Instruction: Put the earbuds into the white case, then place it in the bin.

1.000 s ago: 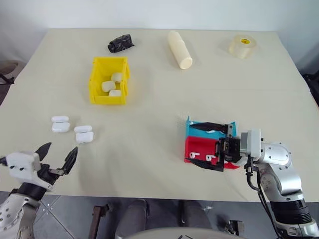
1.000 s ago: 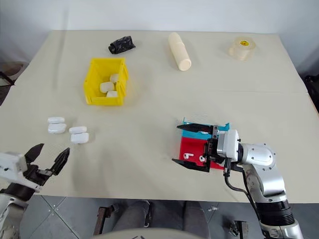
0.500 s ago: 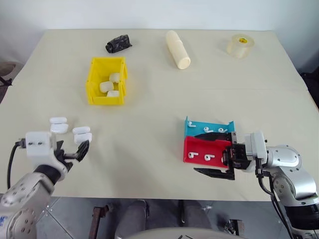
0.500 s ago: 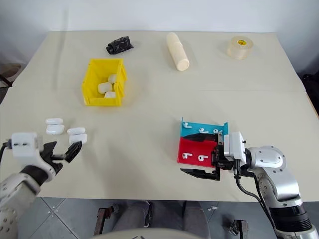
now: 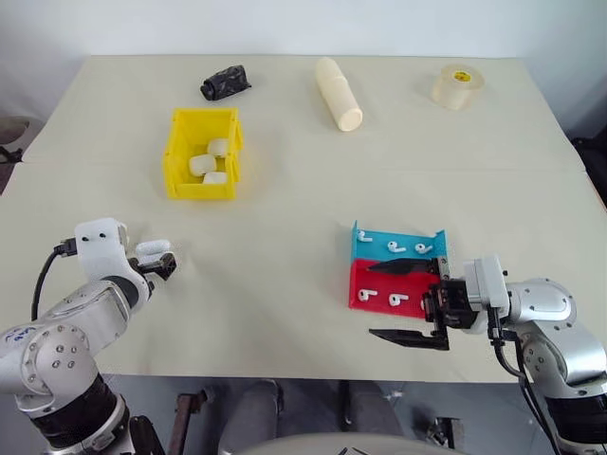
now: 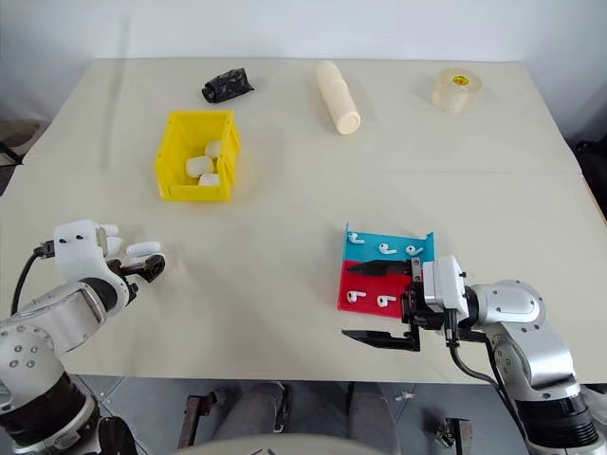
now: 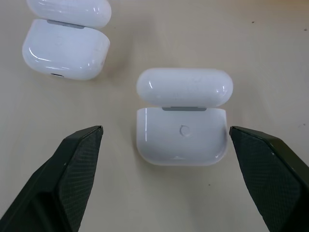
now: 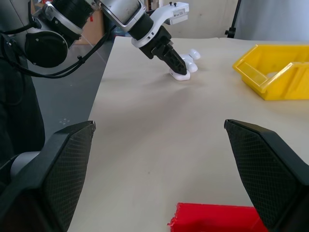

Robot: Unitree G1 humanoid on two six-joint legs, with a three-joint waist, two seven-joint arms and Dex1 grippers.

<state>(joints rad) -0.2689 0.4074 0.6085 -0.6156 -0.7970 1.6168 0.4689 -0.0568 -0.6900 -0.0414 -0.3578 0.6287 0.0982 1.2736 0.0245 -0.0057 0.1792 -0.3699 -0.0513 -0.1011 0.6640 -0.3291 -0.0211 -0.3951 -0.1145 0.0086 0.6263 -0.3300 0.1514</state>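
Observation:
Two white cases lie at the table's left with their lids flipped up. My left gripper (image 7: pixel 165 129) is open, tilted down over the nearer white case (image 7: pixel 182 140), one finger on each side and not touching it. The second case (image 7: pixel 65 53) lies just beyond. Earbuds (image 5: pixel 398 300) lie in a red tray (image 5: pixel 360 281), and more earbuds (image 5: pixel 395 247) in the blue tray (image 5: pixel 365 248) behind it. My right gripper (image 5: pixel 371 300) is open and level, with its fingers at the red tray's near right side. The yellow bin (image 5: pixel 177 152) stands at the back left and holds white cases.
Along the far side of the table lie a crumpled black thing (image 5: pixel 225 81), a cream cylinder (image 5: pixel 340 93) and a tape roll (image 5: pixel 458 86). The near table edge runs just under the right gripper. Bare tabletop separates the cases from the trays.
My left arm has come forward from the table's near edge and tipped its gripper down over the nearer case. The right gripper has drawn back a little from the trays.

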